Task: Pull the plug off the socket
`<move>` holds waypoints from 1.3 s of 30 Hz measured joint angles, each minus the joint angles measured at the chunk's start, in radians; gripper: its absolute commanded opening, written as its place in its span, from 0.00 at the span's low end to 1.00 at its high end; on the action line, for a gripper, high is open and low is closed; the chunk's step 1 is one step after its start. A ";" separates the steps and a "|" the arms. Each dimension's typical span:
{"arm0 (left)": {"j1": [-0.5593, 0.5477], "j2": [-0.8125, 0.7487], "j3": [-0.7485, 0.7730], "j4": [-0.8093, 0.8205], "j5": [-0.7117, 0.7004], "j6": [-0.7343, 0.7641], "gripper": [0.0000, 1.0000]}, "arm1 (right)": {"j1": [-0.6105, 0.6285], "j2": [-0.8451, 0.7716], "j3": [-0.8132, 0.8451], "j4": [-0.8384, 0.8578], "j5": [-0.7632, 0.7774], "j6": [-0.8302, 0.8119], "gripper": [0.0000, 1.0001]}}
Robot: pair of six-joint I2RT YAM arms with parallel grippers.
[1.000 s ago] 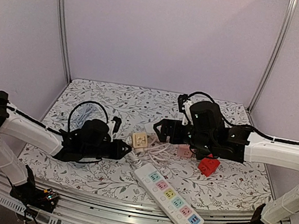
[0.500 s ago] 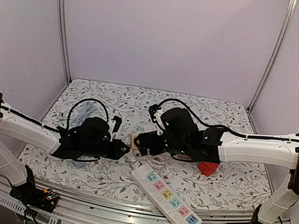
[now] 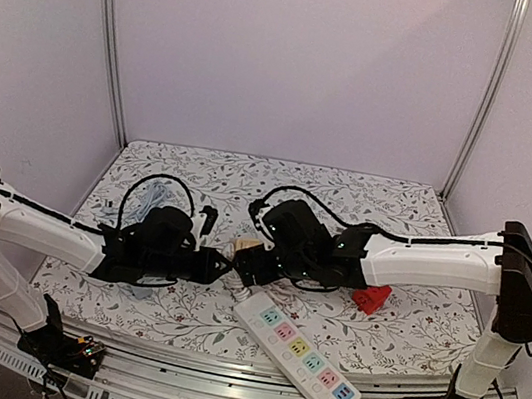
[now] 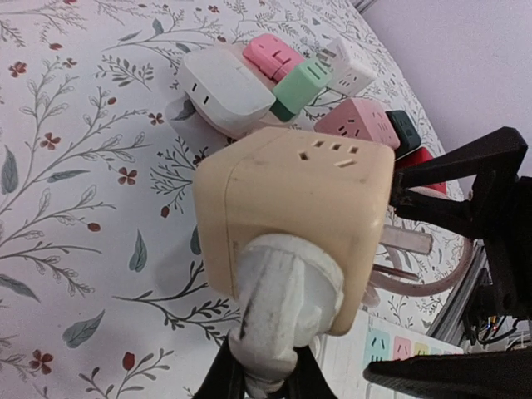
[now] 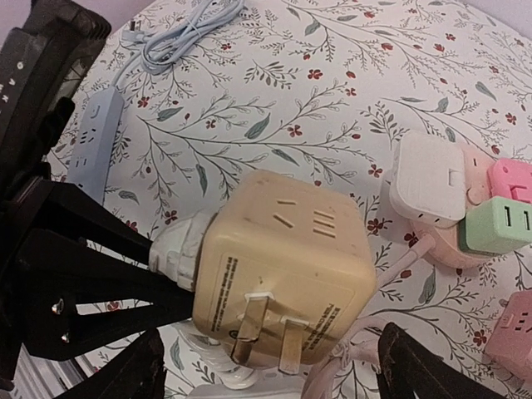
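Not yet unplugged: plug [image 4: 278,307] in socket [image 4: 291,208], clamped by left hand [image 4: 264,370]; right hand [image 5: 270,370] spread astride socket, gripping nothing. Remaining: close on socket, pull apart.

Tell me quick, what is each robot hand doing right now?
Left gripper: shut on the white plug.
Right gripper: open, one finger on each side of the beige cube socket.
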State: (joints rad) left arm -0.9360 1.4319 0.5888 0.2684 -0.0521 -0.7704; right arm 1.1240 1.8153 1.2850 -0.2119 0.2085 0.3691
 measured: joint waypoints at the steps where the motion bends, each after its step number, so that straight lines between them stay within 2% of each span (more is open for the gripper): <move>1: 0.000 -0.001 0.001 0.001 0.003 0.002 0.00 | 0.000 0.005 0.004 -0.006 0.006 0.000 0.84; 6: 0.000 -0.001 0.001 0.002 0.014 0.011 0.00 | 0.001 0.031 0.020 -0.032 0.051 0.012 0.81; 14: 0.000 -0.001 0.001 0.009 0.047 0.019 0.00 | 0.005 0.053 0.042 -0.044 0.078 0.027 0.80; 28: 0.003 -0.001 0.001 -0.008 0.062 0.026 0.00 | 0.015 0.088 0.076 -0.065 0.093 0.009 0.69; 34: 0.003 -0.001 0.002 -0.012 0.068 0.038 0.00 | 0.012 0.090 0.075 -0.064 0.084 0.001 0.71; 39: 0.009 -0.001 0.001 -0.013 0.082 0.041 0.00 | -0.013 0.090 0.068 -0.051 0.037 -0.004 0.66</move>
State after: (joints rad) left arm -0.9268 1.4311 0.5900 0.2558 0.0299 -0.7292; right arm 1.1110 1.9049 1.3525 -0.2626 0.2459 0.3653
